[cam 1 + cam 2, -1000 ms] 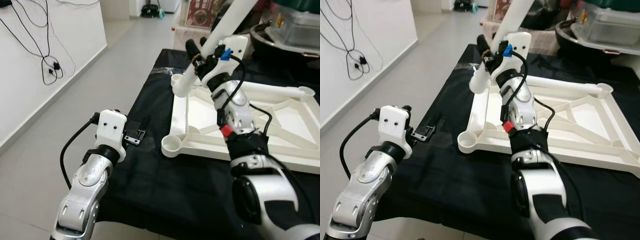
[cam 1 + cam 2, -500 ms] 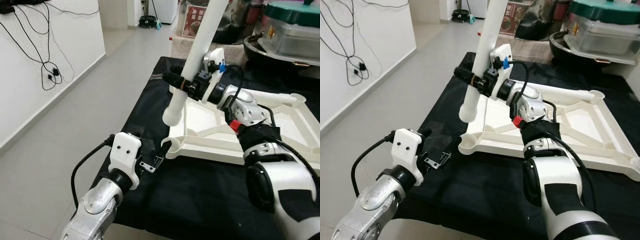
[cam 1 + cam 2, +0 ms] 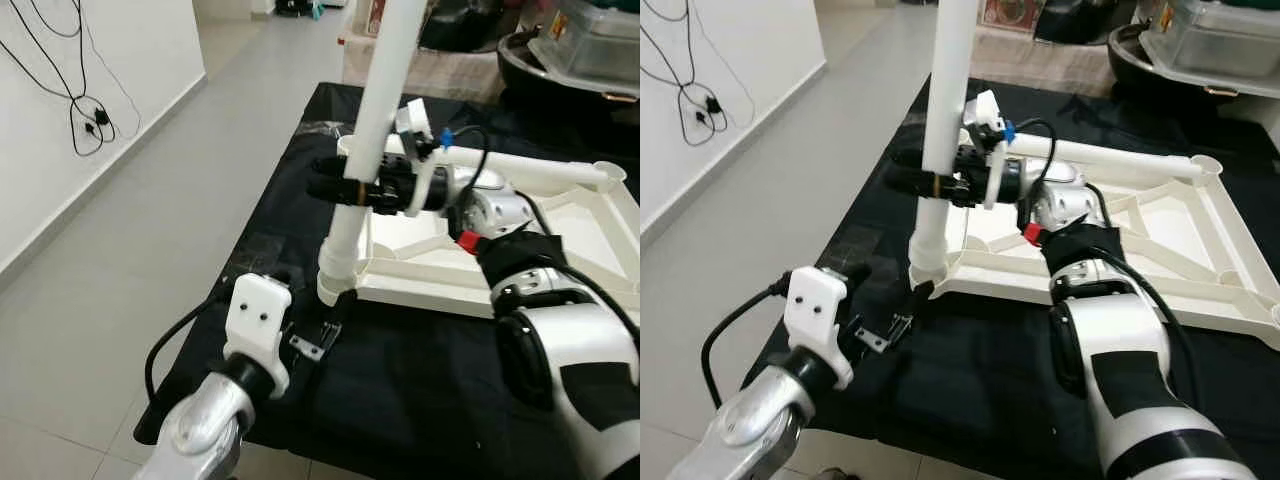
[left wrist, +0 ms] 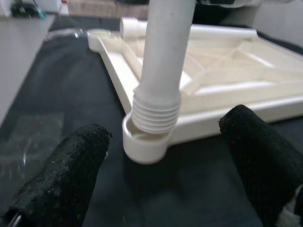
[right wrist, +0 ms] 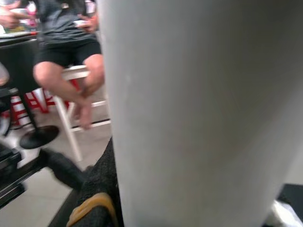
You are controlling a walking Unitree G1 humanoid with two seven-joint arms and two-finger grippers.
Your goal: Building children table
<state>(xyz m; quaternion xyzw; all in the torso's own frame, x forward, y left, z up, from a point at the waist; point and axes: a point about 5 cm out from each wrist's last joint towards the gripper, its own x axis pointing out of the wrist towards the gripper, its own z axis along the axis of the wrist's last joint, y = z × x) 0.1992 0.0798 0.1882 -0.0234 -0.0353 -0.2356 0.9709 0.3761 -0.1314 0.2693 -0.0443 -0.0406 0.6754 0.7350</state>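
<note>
We see a white table top [image 3: 560, 250] lying upside down on a black cloth [image 3: 400, 400] that covers a low stand; the near left corner of the table top sits close to the left edge of the cloth, and it has a round socket [image 4: 142, 144] there; a long white table leg [image 3: 375, 120] stands almost straight up over that socket, and its ridged screw end [image 4: 156, 116] rests right in the mouth of the socket; our right gripper [image 3: 335, 190] reaches across from the right and its black fingers are squeezed shut around the leg, about halfway up the part we can see; in the right wrist view the leg is a big pale blur very close to the camera, and behind it a person [image 5: 71, 61] sits on a white stool; our left gripper [image 4: 156, 175] hangs low near the front left edge of the cloth, just in front of the socket; its two black fingers [image 4: 66, 165] are spread wide apart with nothing between them, and they do not touch the leg or the table top; another leg [image 3: 530, 172] lies flat along the far edge of the table top; beside the cloth there is grey floor [image 3: 130, 230] and a white wall [image 3: 50, 150] with black cables [image 3: 85, 110] hanging on it; some dark pots and boxes stand beyond the far edge, but we cannot tell what they are.
</note>
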